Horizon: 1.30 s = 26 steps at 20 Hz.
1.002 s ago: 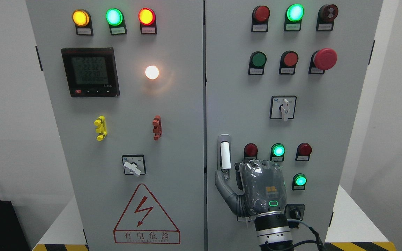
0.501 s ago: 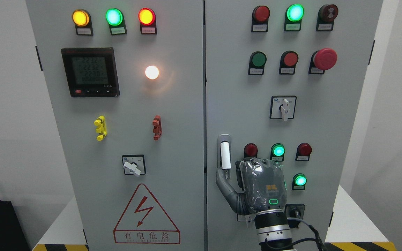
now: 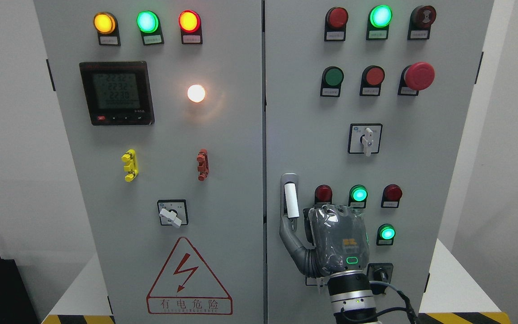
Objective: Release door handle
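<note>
My right hand (image 3: 337,240) has slid a tiny bit toward 3 o'clock since a second ago. Its thumb (image 3: 288,227) was touching the bottom tip of the white door handle (image 3: 291,200) from 7 o'clock; now it sits a little higher and more straight under the tip, and I cannot tell if it touches. The back of my hand has turned a little, so the yellow mark on it now faces me more squarely. My wrist has moved up a little toward 12 o'clock.
</note>
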### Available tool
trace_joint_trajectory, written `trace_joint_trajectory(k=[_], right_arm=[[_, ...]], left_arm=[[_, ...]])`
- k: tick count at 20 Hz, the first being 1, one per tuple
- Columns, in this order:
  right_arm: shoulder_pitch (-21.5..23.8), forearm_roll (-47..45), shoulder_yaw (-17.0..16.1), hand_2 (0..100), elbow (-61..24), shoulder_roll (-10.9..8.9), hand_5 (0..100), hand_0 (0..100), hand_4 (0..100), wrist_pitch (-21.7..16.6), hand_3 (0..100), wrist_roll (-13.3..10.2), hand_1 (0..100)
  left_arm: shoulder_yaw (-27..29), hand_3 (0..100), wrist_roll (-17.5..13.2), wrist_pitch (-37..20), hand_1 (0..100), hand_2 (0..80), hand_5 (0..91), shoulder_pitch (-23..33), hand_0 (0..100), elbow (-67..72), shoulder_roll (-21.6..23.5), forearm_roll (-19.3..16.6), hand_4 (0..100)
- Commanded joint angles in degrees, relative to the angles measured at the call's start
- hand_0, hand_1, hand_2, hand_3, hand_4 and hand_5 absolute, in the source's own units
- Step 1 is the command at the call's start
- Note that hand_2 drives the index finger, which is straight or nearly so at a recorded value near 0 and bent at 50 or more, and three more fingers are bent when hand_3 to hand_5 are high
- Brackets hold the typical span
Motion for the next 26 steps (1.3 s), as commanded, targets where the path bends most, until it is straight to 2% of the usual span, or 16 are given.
trace_joint_trajectory(k=[1,26], right_arm=[[0.1,0.0,0.0,100,0.1,-0.08,97,61,100,0.0,100,-0.7,14],[0.5,-0.1,-0.5,100,-0.3,-0.08,97,65,100,0.1,100,-1.0,15]], left_arm=[[-0.8,0,0.0,0.0,39,0.0,0.0,0.0,12,1.1,0.1,0.0,0],[-0.8,0,0.0,0.0,39,0.0,0.0,0.0,12,1.1,0.0,0.0,0]])
